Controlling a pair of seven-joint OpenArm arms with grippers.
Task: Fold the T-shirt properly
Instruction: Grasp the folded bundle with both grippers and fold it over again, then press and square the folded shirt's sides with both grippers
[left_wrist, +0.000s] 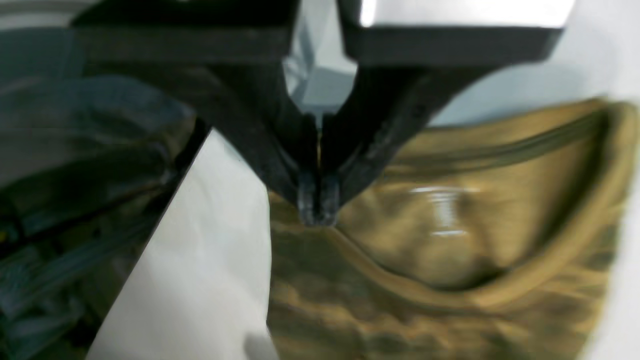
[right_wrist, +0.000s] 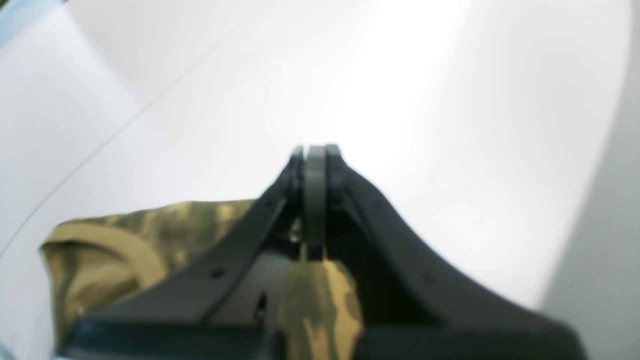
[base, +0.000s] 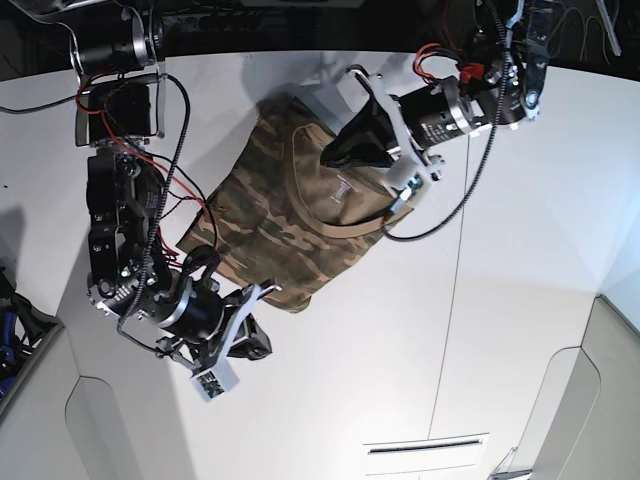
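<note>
The camouflage T-shirt (base: 270, 230) lies bunched on the white table (base: 520, 200), collar toward the back. My left gripper (left_wrist: 318, 212) is shut on nothing, above the T-shirt (left_wrist: 450, 250) at the shoulder edge beside the ribbed collar (left_wrist: 500, 295); a pale neck label (left_wrist: 442, 210) shows inside. In the base view that left gripper (base: 333, 157) sits on the shirt's far side. My right gripper (right_wrist: 315, 152) is shut, with nothing between its fingers. From the base view, the right gripper (base: 258, 345) is at the shirt's near corner.
The table's left edge (left_wrist: 165, 215) drops off to dark clutter (left_wrist: 75, 200) beside the shirt. A seam line (base: 460, 260) crosses the table right of the shirt. Red and black cables (base: 160, 160) hang along the right arm.
</note>
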